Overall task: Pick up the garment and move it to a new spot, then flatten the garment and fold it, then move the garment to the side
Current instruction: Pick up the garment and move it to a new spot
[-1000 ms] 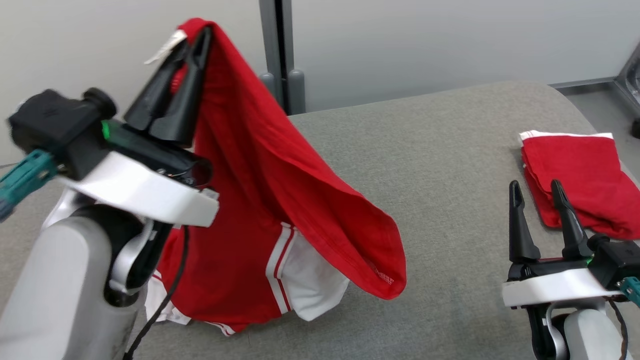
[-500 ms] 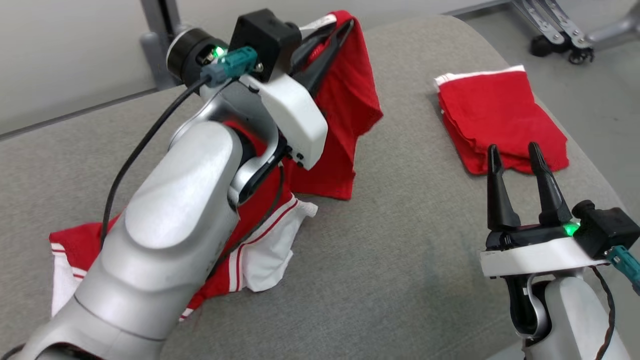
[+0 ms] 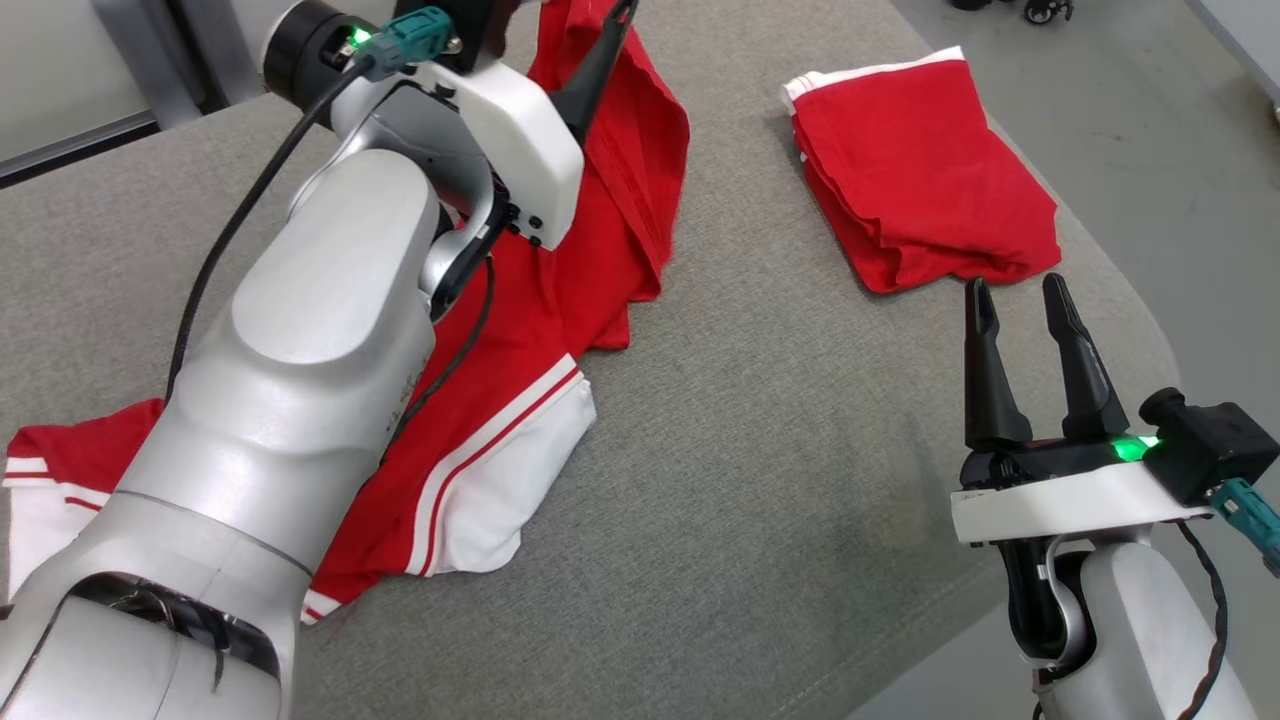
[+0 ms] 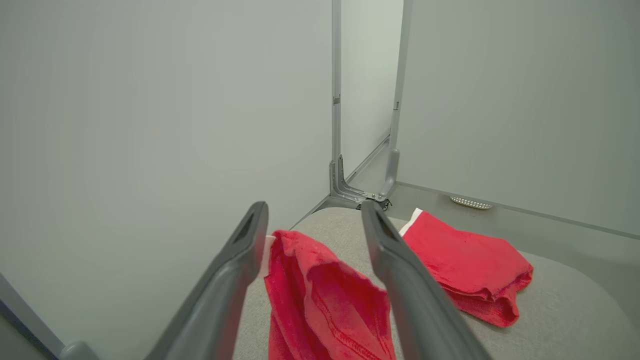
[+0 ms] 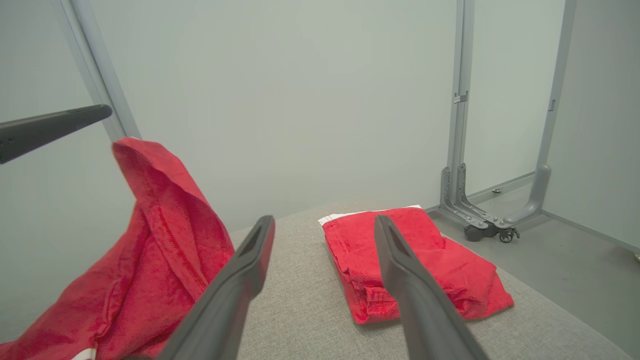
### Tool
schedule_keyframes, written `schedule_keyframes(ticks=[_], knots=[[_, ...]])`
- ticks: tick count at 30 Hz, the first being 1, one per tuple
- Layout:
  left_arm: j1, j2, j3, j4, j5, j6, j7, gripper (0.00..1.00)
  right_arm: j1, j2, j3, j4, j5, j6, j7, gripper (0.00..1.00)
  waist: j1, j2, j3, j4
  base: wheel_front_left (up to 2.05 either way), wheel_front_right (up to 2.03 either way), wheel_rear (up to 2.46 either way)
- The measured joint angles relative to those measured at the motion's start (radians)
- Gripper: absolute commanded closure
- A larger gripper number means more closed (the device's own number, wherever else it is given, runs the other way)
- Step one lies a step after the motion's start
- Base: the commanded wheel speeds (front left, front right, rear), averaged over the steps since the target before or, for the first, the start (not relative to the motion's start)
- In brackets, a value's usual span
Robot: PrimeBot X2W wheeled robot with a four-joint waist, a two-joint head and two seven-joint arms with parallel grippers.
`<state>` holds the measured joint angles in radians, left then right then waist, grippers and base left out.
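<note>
While the robot's pale left forearm (image 3: pixel 310 350) stretches across the grey tabletop (image 3: pixel 780 450), the left fingers (image 4: pixel 245 245) stand spread and released, gripping nothing. The red garment (image 4: pixel 325 300) rises in a bunched peak between them. Its white label (image 4: pixel 268 252) sits just beside one finger, though whether cloth and finger touch cannot be told, and it stays clear of the other finger.

Seen from the head, the garment (image 3: pixel 600 230) is heaped at the far side of the tabletop, where one of the left fingers (image 3: pixel 598 55) crosses its upper folds. The rest of it trails back toward the robot under the forearm and ends in a white panel (image 3: pixel 500 480) with red stripes lying flat on the tabletop.

The right fingers (image 3: pixel 985 360) are likewise parted and empty. They point forward, level, over the tabletop's near right edge and well apart from the garment. Their tips stop just short of a folded red garment (image 3: pixel 920 170) lying near the far right corner.

From the right wrist, that folded red garment (image 5: pixel 450 270) lies beyond the right fingers (image 5: pixel 250 255), partly hidden by one of them. The garment (image 5: pixel 160 250) stands peaked off to the side, below a dark finger (image 5: pixel 50 127) of the left arm, which does not touch it.
</note>
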<state>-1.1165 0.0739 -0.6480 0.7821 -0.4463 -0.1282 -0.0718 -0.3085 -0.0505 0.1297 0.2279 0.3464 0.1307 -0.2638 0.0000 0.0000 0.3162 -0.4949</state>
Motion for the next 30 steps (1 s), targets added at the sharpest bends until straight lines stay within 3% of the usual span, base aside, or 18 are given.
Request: schedule_keyframes(ticks=[7,15,19,23,27,30], knots=[[-0.018,0.015,0.020,0.099,-0.025,0.000,-0.104,0.00,0.000,0.001,-0.002,0.008,-0.034,0.000,0.000,0.00,0.0000,0.0000,-0.019,0.076,0.00,0.00,0.00],[0.087,0.086,0.083,0.059,-0.080,0.000,-0.183,0.00,0.034,-0.017,-0.030,0.021,-0.131,0.000,0.000,0.00,0.0000,0.0000,-0.072,0.222,0.00,0.00,0.00],[0.221,0.129,0.147,-0.031,-0.122,0.001,-0.190,0.00,0.066,-0.048,-0.030,0.033,-0.172,0.000,0.000,0.00,0.0000,0.0000,-0.108,0.308,0.00,0.00,0.00],[0.380,0.155,0.216,-0.191,-0.120,0.035,-0.192,0.00,0.104,-0.068,-0.047,0.039,-0.159,0.000,0.000,0.00,0.0000,0.0000,-0.145,0.393,0.00,0.00,0.00],[0.533,0.151,0.256,-0.293,-0.112,0.062,-0.192,0.00,0.128,-0.077,-0.048,0.046,-0.154,0.000,0.000,0.00,0.0000,0.0000,-0.175,0.450,0.00,0.00,0.00],[0.702,0.118,0.301,-0.400,-0.094,0.087,-0.192,0.00,0.162,-0.088,-0.062,0.053,-0.147,0.000,0.000,0.00,0.0000,0.0000,-0.213,0.515,0.00,0.00,0.00]])
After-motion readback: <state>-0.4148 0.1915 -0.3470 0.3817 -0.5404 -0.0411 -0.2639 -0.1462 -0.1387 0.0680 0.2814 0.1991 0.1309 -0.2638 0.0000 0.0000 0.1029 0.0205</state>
